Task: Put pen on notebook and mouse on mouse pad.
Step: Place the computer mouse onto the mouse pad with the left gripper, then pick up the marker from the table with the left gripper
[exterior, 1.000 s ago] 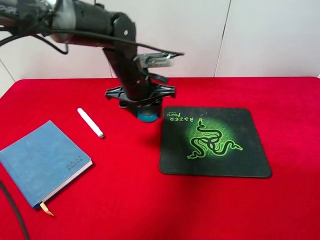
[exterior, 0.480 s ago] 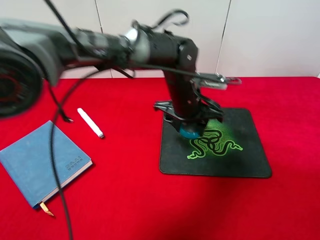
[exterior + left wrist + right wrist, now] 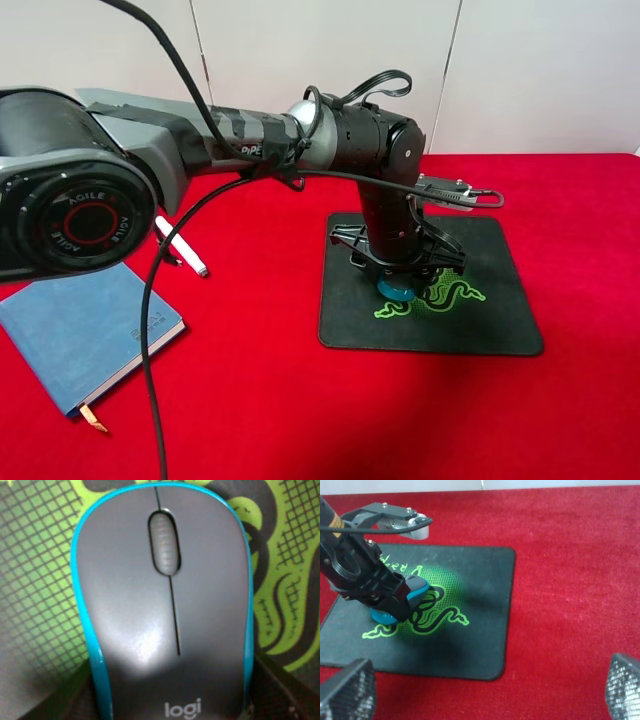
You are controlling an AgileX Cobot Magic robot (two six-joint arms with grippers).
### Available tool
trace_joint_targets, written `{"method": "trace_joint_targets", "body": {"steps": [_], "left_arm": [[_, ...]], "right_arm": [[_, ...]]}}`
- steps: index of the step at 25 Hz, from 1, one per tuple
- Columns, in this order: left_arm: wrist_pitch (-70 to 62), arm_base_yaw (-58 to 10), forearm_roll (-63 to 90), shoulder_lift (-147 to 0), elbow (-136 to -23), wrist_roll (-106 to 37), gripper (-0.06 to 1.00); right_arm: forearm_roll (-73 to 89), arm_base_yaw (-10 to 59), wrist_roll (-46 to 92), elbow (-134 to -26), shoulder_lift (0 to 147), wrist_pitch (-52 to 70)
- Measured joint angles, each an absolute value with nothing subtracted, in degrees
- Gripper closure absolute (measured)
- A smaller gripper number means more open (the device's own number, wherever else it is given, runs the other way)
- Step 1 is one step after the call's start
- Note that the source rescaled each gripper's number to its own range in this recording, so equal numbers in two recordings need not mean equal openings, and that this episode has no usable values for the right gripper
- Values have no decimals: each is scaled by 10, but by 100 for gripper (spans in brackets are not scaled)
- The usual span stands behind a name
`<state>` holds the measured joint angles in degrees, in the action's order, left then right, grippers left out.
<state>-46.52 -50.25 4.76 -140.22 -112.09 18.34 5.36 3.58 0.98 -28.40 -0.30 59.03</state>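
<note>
The left gripper (image 3: 398, 280) is clamped on the mouse (image 3: 397, 291), gripping its blue sides low over the green emblem of the mouse pad (image 3: 500, 320) — whether the mouse touches the mat cannot be told. The right gripper (image 3: 485, 692) hangs wide open, holding nothing. The pen (image 3: 190, 258) lies on the red cloth (image 3: 260, 400) near the notebook (image 3: 90, 330) — not on it.

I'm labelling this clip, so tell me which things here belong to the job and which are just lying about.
Job: mouse, in the left gripper; mouse pad; pen; notebook.
Just there: black cable; red table.
</note>
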Motion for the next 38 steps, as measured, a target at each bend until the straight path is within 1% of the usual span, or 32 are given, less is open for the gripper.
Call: {"method": "trace_joint_targets", "body": {"steps": [1,2,3,6,7,10,16,22,25,30,35,38], "left_arm": [[-466,-502,51,-1402,-1121,183,46],[-466,-502,54,-1402,-1122,183,44],[-466,-502,56,-1402,-1122,183,37],[-465,-502,62,-1402,-1122,183,9],[-465,-502,66,-1402,-1122,183,4],[-468,-504,74,-1398,-1122,183,-3],[-527,-495,67,-1355,-1122,197,-5],[-591,-453,20,-1290,-1118,210,-5],[-594,-427,12,-1250,-1087,212,-5],[-552,-372,12,-1169,-962,216,-5],[-486,-301,12,-1068,-818,245,-5],[-466,-256,12,-1025,-755,266,-5]], "right_arm": [[54,36,10,-284,-3,590],[54,36,10,-284,-3,590],[54,36,10,-284,-3,590],[54,36,10,-284,-3,590],[54,36,10,-284,-3,590],[54,36,10,-284,-3,590],[54,36,10,-284,-3,590],[54,36,10,-284,-3,590],[54,36,10,-284,-3,590],[55,36,10,-284,-3,590],[55,36,10,-284,-3,590],[55,36,10,-284,-3,590]]}}
